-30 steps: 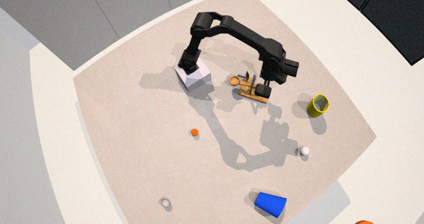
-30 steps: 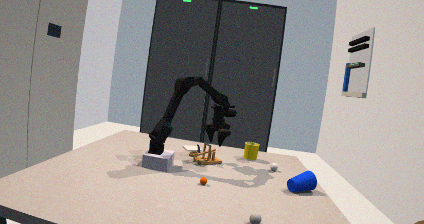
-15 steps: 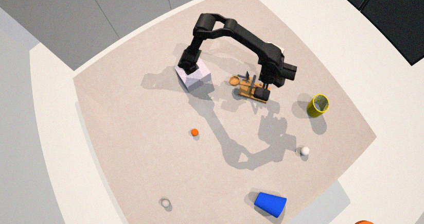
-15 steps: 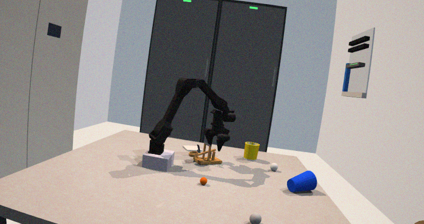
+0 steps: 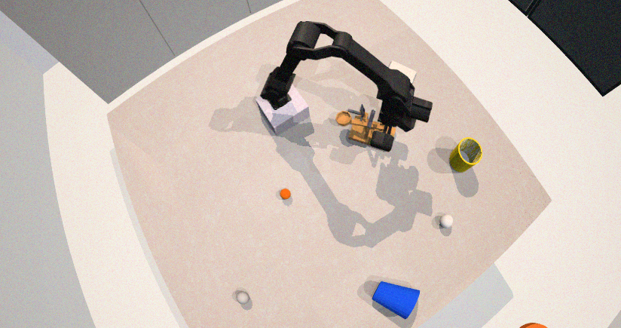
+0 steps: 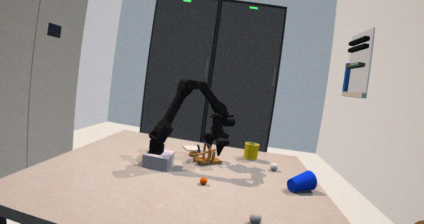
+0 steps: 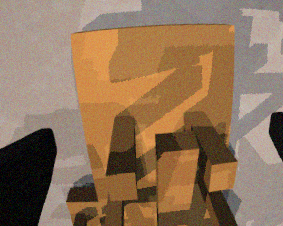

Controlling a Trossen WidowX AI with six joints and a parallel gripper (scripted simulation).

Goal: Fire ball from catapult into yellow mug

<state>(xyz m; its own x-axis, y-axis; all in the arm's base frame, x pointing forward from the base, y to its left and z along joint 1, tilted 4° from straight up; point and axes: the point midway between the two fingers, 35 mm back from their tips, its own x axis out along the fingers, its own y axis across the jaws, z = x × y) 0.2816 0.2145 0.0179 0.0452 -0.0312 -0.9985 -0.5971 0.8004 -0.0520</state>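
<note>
The orange wooden catapult (image 5: pixel 359 135) (image 6: pixel 204 162) (image 7: pixel 137 53) stands beyond the arm's base, its empty round cup (image 5: pixel 343 118) (image 6: pixel 193 153) on the side toward the base. My gripper (image 6: pixel 213 149) (image 7: pixel 167 131) is open and empty, pointing down over the catapult's far end, its fingers on either side of the base block in the wrist view. The yellow mug (image 5: pixel 460 162) (image 6: pixel 251 151) stands upright beyond the catapult. An orange ball (image 5: pixel 285 193) (image 6: pixel 203 181), a white ball (image 5: pixel 446 221) (image 6: pixel 274 167) and a grey ball (image 5: pixel 242 297) (image 6: pixel 255 218) lie apart on the table.
A blue cup (image 5: pixel 395 298) (image 6: pixel 302 182) lies on its side near the table edge. A flat white piece (image 5: pixel 403 70) (image 6: pixel 192 148) lies behind the catapult. The arm stands on a pale block (image 5: pixel 290 119) (image 6: pixel 155 162).
</note>
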